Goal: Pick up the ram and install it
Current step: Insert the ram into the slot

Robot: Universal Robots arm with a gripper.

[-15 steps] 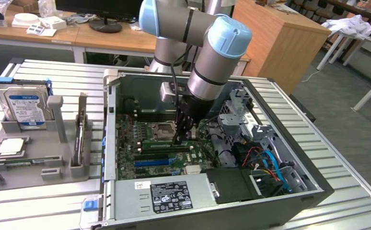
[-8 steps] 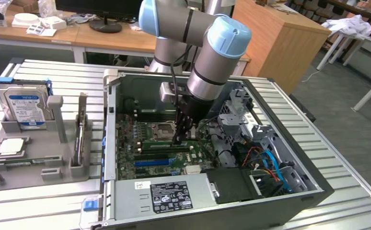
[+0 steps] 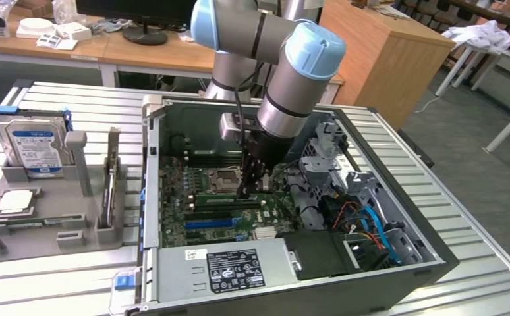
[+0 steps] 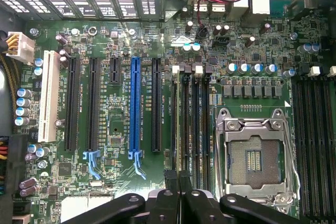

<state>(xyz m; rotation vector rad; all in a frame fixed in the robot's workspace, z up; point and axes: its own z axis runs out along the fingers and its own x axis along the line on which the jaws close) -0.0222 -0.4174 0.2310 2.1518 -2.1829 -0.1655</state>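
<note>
The gripper (image 4: 178,182) is low inside the PC case (image 3: 154,197) with its jaws closed together. This is prob. because shut tips make one narrow, stiff point to meet a thin board edge. The ram (image 4: 183,124), as far as I can tell, is the thin edge running straight out from the tips, along the memory slots (image 4: 197,124) beside the CPU socket (image 4: 254,156). I cannot tell if the tips pinch it or only press its end.

Table (image 3: 53,99): silver metal top of parallel ribbed slats. Two items lie directly on it.
1. Computer case (image 3: 228,266): dark, lying flat with its open side up, from the centre to the exterior view's right.
2. Grey holder tray (image 3: 53,227): at the exterior view's left, just beside the case.
</note>
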